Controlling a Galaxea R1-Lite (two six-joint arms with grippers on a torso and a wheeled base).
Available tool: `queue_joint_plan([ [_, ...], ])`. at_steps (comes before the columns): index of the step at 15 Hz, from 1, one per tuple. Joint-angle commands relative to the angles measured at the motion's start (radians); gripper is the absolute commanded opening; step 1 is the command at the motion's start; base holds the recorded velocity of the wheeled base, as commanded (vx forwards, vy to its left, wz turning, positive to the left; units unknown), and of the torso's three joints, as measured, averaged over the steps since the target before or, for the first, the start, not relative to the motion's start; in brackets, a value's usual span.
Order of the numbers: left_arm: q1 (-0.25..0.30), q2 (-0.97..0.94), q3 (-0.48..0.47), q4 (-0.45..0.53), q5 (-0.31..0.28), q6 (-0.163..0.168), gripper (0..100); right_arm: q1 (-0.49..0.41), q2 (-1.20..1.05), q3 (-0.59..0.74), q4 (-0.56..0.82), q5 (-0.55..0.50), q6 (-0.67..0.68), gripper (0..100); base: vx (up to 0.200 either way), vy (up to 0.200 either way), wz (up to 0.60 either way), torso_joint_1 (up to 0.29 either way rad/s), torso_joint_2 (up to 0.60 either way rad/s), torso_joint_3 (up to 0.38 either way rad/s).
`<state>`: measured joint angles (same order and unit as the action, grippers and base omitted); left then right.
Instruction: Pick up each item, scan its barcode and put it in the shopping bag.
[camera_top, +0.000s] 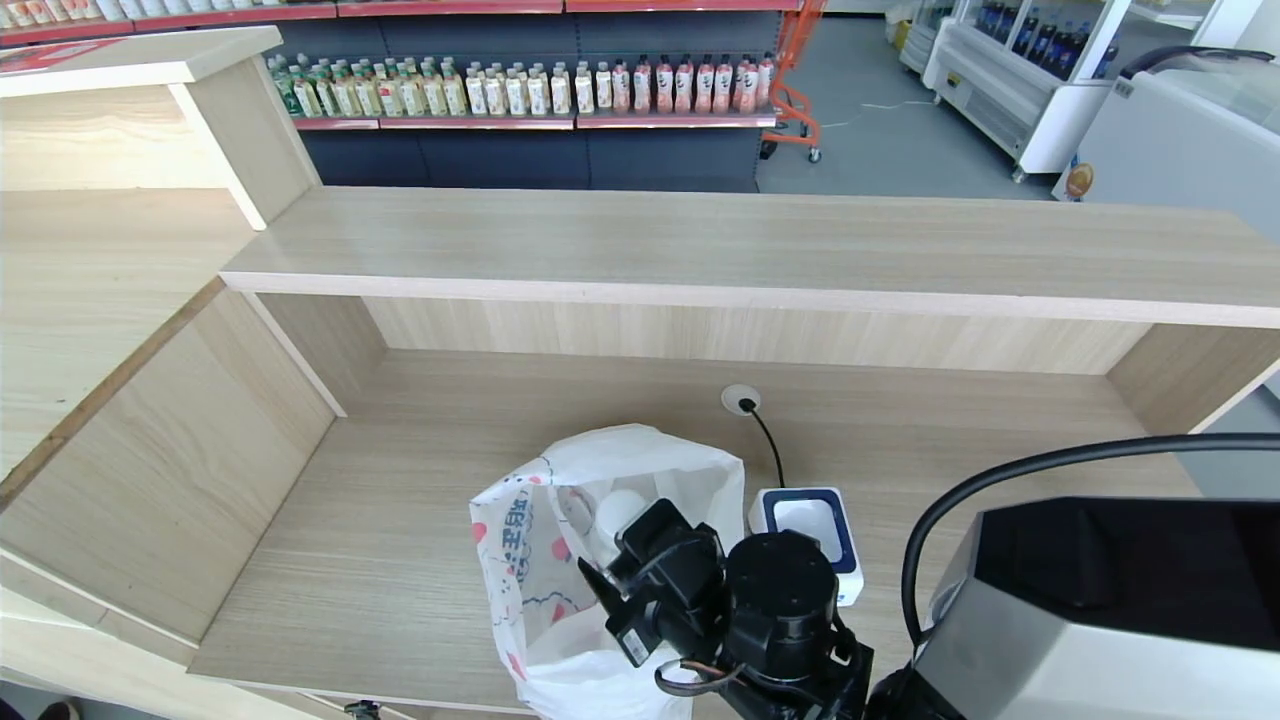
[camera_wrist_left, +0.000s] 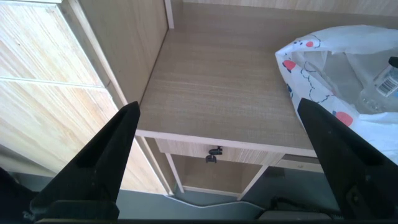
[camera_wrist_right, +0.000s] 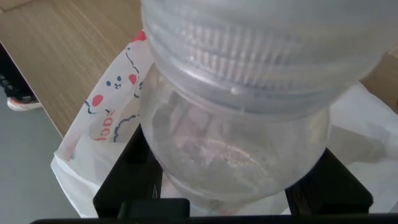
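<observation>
The clear bottle (camera_wrist_right: 242, 143) with its ribbed white cap sits at the mouth of the shopping bag (camera_top: 520, 560), partly down inside it, clamped between the fingers of the right gripper (camera_top: 640, 560). The bag stands open near the front edge of the counter (camera_top: 380, 520), its printed plastic slumped around the bottle.

By my reckoning this is the bagging step: the bottle is over the opening and has only to be let go. What's called for next is to lower it a little more so it doesn't tip the thin plastic, spread the fingers, then lift the arm straight out without snagging the rim.

Just beside the bag, on the robot's right of it, is the white scanner (camera_top: 810, 530) — its black cable (camera_top: 770, 440) runs to a hole in the counter behind the bag. On the bag's other side, well apart from it and out past the counter's front edge, the left gripper (camera_wrist_left: 219, 109) hangs with its jaws wide apart and nothing between them.
</observation>
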<state>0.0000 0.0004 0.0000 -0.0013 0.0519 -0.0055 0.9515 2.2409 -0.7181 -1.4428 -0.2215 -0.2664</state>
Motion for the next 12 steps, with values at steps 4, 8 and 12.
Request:
queue_joint_plan([
  [4, 0.0, 0.0, 0.0, 0.0, 0.0, -0.001, 100, -0.007, 0.037, 0.0, -0.013, 0.045, -0.02, 0, 0.0, 0.0, 0.0, 0.0, 0.0, 0.0],
  [8, 0.0, 0.0, 0.0, 0.0, 0.0, -0.001, 100, -0.007, 0.051, 0.016, -0.033, 0.047, -0.022, 0, 0.0, 0.0, 0.0, 0.0, 0.0, 0.0],
  [12, 0.0, 0.0, 0.0, 0.0, 0.0, -0.001, 100, -0.003, 0.059, 0.049, -0.064, 0.05, -0.024, 0, 0.0, 0.0, 0.0, 0.0, 0.0, 0.0],
])
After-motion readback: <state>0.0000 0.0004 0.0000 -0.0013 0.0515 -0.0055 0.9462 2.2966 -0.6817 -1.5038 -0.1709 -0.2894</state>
